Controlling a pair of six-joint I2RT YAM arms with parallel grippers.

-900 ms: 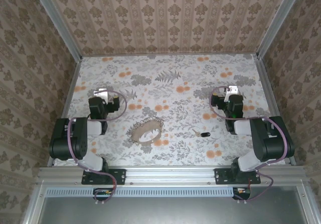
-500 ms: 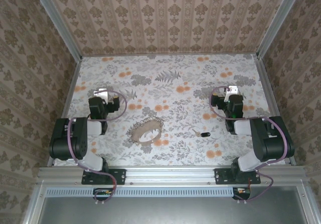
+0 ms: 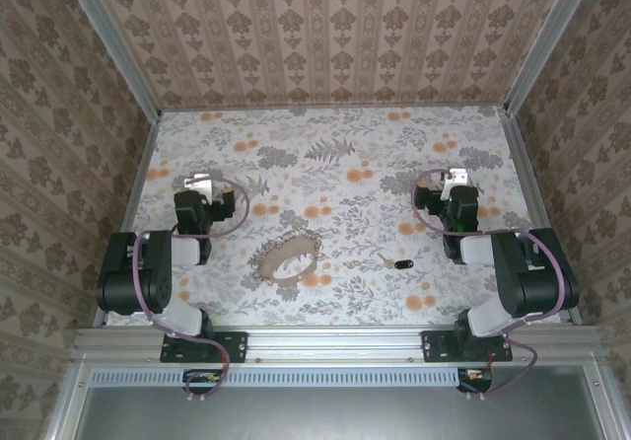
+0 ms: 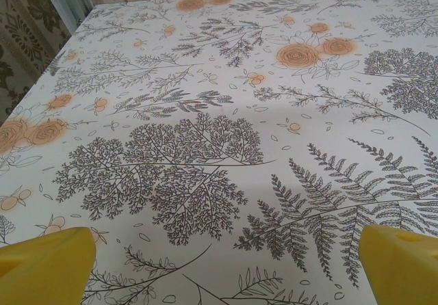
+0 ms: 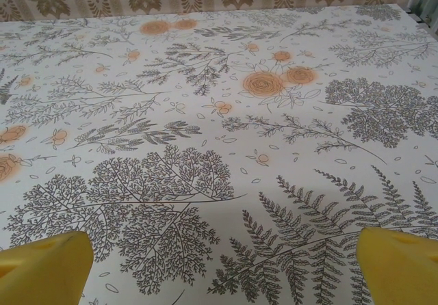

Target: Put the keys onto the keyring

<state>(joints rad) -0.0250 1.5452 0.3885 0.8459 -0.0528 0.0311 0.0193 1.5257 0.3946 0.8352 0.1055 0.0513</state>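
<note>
Top external: I see the keyring [image 3: 287, 257] resting near the middle of the table [image 3: 345, 144], the key [image 3: 397, 262] to its right, apparently not touching. My left gripper [image 3: 201, 181] and right gripper [image 3: 455, 177] both stand wide open, empty.

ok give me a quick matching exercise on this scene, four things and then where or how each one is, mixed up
1 key
2 keyring
3 left gripper
4 right gripper

a tan wavy loop, left of the other small item
b open, on the right side
c black head, lying apart from the loop
d open, on the left side

Pairs: 1-c, 2-a, 3-d, 4-b
</note>
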